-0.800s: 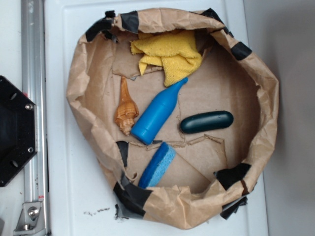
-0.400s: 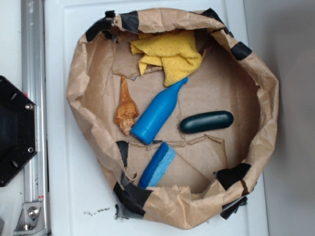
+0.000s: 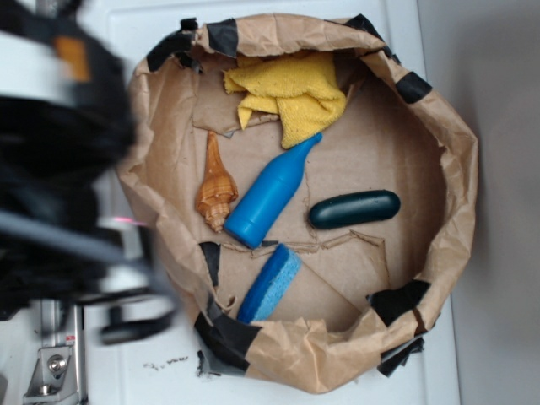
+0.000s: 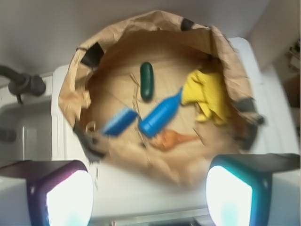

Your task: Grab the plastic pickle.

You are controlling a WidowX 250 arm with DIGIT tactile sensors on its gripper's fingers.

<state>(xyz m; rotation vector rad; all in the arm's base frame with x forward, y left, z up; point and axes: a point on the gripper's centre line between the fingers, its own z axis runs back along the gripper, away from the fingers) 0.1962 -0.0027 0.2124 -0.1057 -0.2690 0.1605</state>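
A blurred black robot arm enters at the left of the exterior view; in the wrist view its gripper shows two pads set well apart with nothing between them. The dark green plastic pickle lies untouched ahead of the gripper, on the floor of a crumpled brown paper nest. Nearer the gripper than the pickle are a blue bottle, a blue sponge to its left, an orange shell and a yellow cloth to the right.

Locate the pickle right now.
Exterior view: the plastic pickle lies on the right of the paper-lined basin, just right of the blue bottle, above-right of the blue sponge.
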